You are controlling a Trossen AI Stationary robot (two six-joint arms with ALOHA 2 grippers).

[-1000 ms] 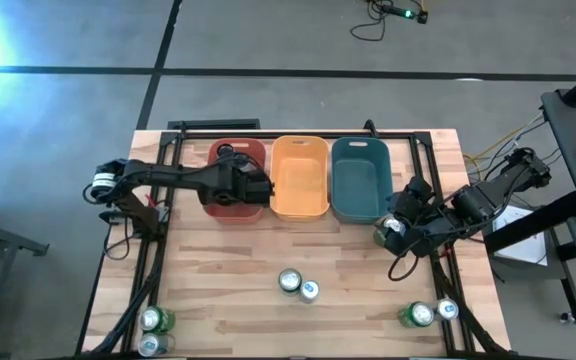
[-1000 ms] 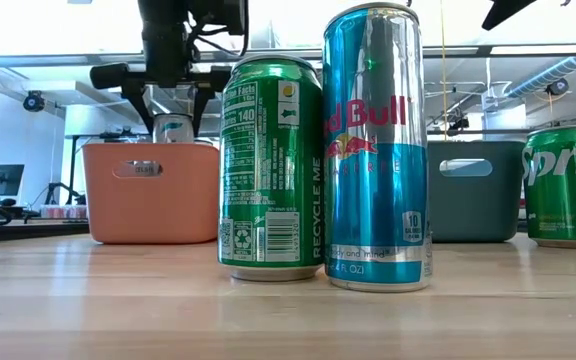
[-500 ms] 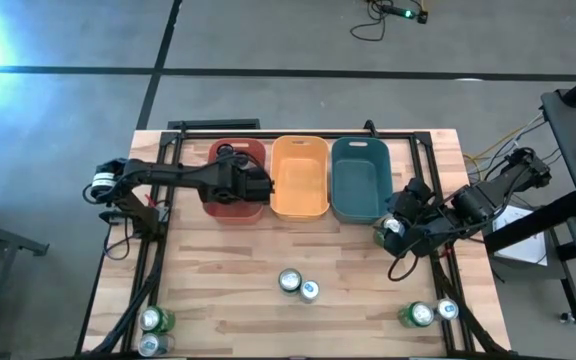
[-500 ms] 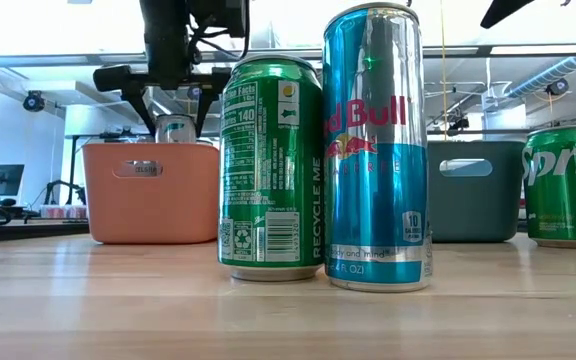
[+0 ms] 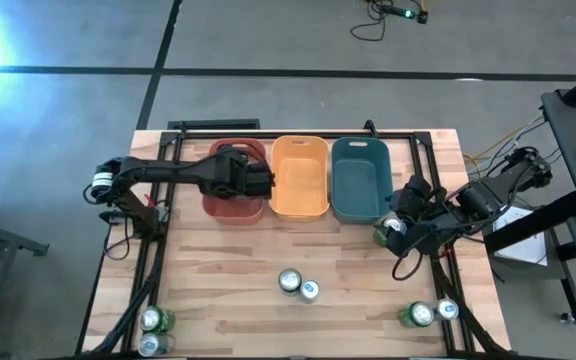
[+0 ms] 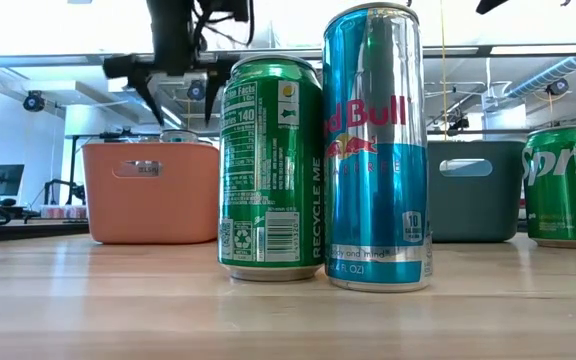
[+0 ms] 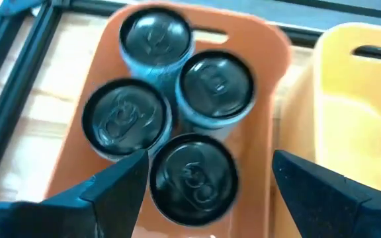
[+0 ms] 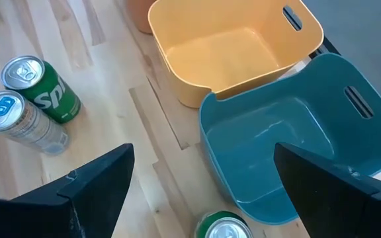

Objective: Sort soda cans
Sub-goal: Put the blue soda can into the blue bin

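1. Four soda cans stand upright and packed together in the red tub.
2. Above that tub hangs the left gripper, its fingers spread wide and holding nothing.
3. Beside the red tub sit the yellow tub and the teal tub; both hold no cans.
4. At the worktop's right side, near the teal tub, the right gripper hovers, spread wide, with one green can just beside it.
5. A green can and a pale blue can stand touching at the worktop's middle.
6. Two more pairs of cans stand at the near corners: left pair, right pair.
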